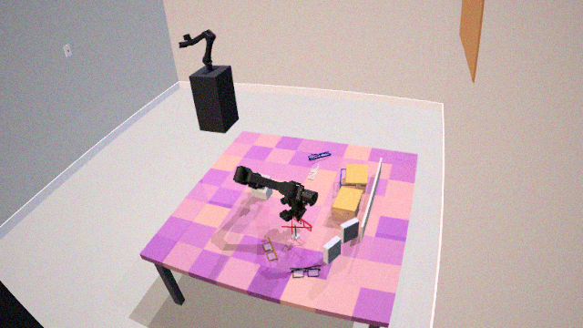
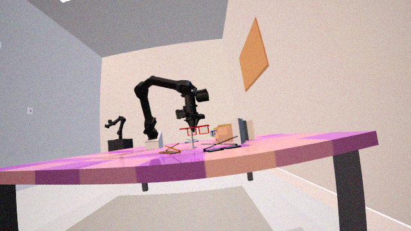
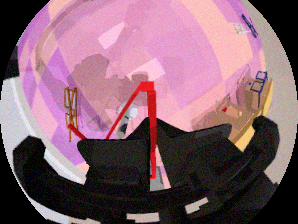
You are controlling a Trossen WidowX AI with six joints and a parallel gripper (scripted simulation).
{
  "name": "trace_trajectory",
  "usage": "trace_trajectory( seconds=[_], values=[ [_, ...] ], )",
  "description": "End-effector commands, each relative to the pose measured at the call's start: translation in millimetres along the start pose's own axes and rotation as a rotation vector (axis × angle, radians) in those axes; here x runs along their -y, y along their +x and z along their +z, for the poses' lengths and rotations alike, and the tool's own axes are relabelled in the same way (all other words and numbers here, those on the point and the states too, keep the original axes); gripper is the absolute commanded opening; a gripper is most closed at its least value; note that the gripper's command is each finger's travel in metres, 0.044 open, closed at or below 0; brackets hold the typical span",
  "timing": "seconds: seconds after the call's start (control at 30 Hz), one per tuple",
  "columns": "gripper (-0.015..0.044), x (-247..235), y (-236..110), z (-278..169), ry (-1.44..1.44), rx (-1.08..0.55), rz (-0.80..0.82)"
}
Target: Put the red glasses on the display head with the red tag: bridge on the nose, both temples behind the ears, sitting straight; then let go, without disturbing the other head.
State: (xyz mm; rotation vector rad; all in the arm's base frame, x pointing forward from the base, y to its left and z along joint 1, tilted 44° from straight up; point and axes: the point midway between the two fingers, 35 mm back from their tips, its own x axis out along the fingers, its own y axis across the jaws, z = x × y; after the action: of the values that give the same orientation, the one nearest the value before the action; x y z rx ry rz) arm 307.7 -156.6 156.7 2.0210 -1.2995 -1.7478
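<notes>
The gripper [image 2: 192, 126] is clamped on the red glasses [image 2: 194, 130], which hang in the air above a thin upright stand [image 2: 192, 140] toward the near middle of the table [image 2: 289, 151], clear of its surface. The two display heads [image 1: 348, 198] sit by the white panel [image 1: 371, 200] toward the right edge, well apart from the glasses.

The hold looks to be a thin pinch on the frame, so the glasses could swivel or slip during the carry and arrive crooked. Which head carries the red tag cannot be read here, so the wrong one might be chosen. The heads stand close together, so a wide approach risks a temple or the gripper brushing the neighbour. Descending now would snag the stand.
</notes>
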Motion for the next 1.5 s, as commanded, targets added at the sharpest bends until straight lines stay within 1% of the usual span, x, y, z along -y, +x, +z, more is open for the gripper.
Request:
trace_trajectory(
  seconds=[0.0, 1.47],
  values=[
    [0.0000, -2, 15, 1, -0.004, -0.002, 0.005],
    [0.0000, 17, 18, -16, -0.003, -0.003, 0.005]
  ],
)
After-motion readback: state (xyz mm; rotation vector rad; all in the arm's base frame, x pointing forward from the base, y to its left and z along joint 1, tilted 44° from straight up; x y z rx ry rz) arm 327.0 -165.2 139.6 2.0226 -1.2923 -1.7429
